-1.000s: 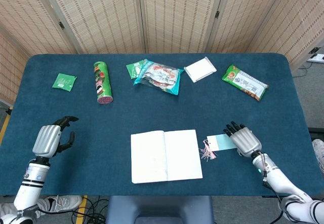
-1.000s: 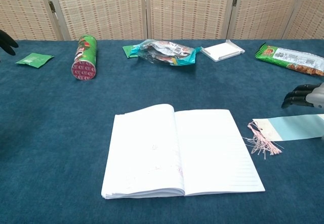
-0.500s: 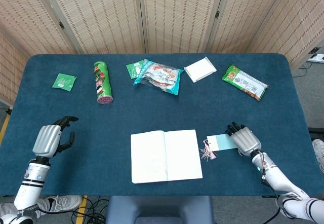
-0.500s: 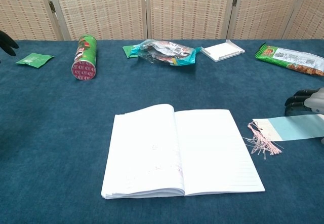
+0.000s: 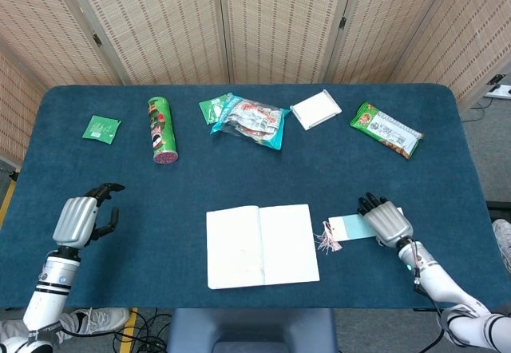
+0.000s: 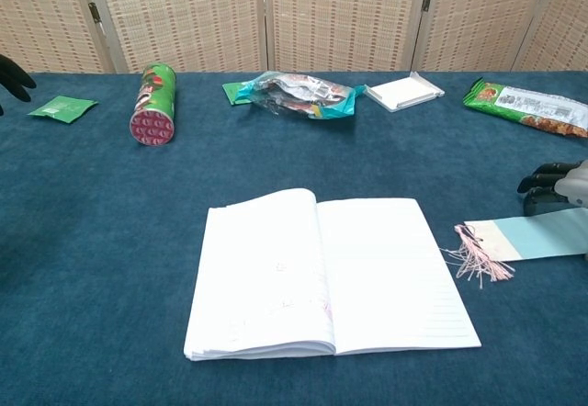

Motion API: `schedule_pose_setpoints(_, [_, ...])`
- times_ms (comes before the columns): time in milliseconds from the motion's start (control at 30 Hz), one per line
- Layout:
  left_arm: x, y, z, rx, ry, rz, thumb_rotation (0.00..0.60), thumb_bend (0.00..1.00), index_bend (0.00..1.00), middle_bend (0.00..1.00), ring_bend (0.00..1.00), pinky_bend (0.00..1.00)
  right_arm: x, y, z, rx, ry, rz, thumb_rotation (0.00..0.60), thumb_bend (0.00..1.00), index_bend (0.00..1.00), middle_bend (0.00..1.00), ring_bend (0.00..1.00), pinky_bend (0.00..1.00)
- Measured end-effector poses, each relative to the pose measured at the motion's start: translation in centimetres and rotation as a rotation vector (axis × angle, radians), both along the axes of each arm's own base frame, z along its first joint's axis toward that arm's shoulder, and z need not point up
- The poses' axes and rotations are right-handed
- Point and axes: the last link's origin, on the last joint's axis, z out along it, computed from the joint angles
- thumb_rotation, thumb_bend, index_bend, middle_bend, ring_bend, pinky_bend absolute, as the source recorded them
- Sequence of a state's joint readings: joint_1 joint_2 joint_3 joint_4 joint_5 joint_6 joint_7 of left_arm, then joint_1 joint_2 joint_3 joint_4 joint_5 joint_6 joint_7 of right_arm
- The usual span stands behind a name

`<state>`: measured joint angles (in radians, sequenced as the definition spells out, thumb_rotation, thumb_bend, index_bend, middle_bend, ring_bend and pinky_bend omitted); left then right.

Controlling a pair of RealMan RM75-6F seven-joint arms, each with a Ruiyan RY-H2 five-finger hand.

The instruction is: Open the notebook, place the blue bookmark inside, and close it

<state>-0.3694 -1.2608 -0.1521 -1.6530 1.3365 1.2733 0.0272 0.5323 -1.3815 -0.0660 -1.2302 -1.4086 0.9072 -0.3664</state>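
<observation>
Near edge of the worktop: notebook, lying open, pages up. Just right of it: blue bookmark, pink tassel toward the notebook, with the right hand resting on its far end; whether it grips, I cannot tell. Left hand: loosely curled, holding nothing. Far side: green can, snack packets.

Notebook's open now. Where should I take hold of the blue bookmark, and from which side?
Grip the blue bookmark at its right end, where the right hand sits, coming from above. It lies flat, so pinch an edge; its tassel end points at the notebook.
</observation>
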Motion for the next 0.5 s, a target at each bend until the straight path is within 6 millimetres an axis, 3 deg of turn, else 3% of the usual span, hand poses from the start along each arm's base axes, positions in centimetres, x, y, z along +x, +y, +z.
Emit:
schedule_pose_setpoints(267, [0.2, 0.0, 0.3, 0.007, 0.014, -0.004, 0.6, 0.58, 0.29, 0.33, 0.38, 0.67, 1.8, 0.0, 1.3, -0.003, -0.039, 0.117, 0.6, 0.16, 0.34, 0.12, 0.06, 0.25])
schedule_pose_setpoints(500, [0.6, 0.0, 0.2, 0.004, 0.02, -0.003, 0.6, 0.58, 0.29, 0.33, 0.38, 0.67, 5.3, 0.6, 3.5, 0.051, -0.113, 0.334, 0.6, 0.16, 0.34, 0.12, 0.05, 0.21])
